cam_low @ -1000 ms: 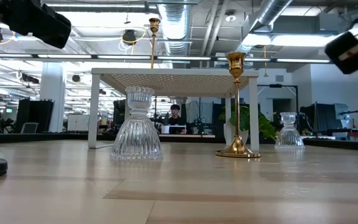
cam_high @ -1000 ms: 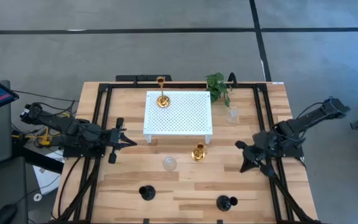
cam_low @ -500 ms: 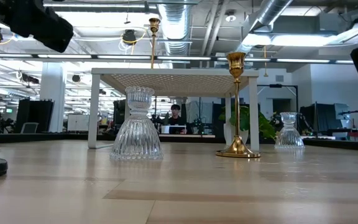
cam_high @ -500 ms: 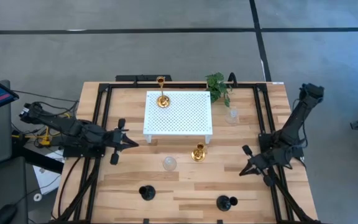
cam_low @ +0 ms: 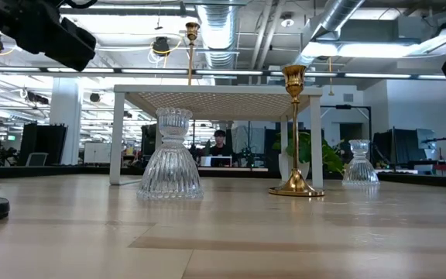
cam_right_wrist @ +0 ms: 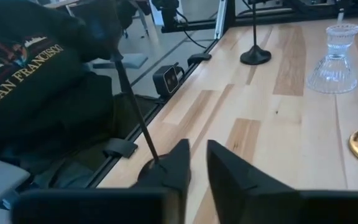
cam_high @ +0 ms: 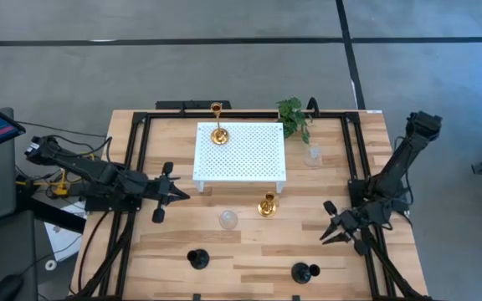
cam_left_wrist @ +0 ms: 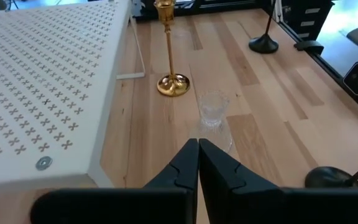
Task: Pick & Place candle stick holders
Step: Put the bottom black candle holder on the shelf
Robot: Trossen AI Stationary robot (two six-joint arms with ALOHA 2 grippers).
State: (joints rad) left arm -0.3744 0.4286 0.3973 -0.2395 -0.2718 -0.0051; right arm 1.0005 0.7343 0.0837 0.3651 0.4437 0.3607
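Note:
A tall gold holder [cam_high: 217,134] stands on the white perforated stand [cam_high: 241,155]. A second gold holder [cam_high: 266,205] and a glass one [cam_high: 228,220] stand on the table in front of the stand, and another glass holder [cam_high: 312,155] is to its right. Two black holders [cam_high: 197,259] [cam_high: 305,271] stand near the front edge. My right gripper [cam_right_wrist: 197,152] hangs well above the table at the right [cam_high: 328,232], slightly open, still well short of the right black holder's base [cam_right_wrist: 151,169]. My left gripper [cam_left_wrist: 197,146] is shut, at the left [cam_high: 178,194], pointing toward the glass holder [cam_left_wrist: 213,112].
A small green plant [cam_high: 291,117] stands at the far edge, right of the stand. Black rails [cam_high: 136,167] run along the table's sides. A person in a dark printed top [cam_right_wrist: 36,81] sits beyond the table edge. Bare wood [cam_high: 249,251] lies between the two black holders.
My right arm has swung round, and its gripper has sunk and gone toward the table's near edge, ending still well short of the right black holder. None of the holders has moved.

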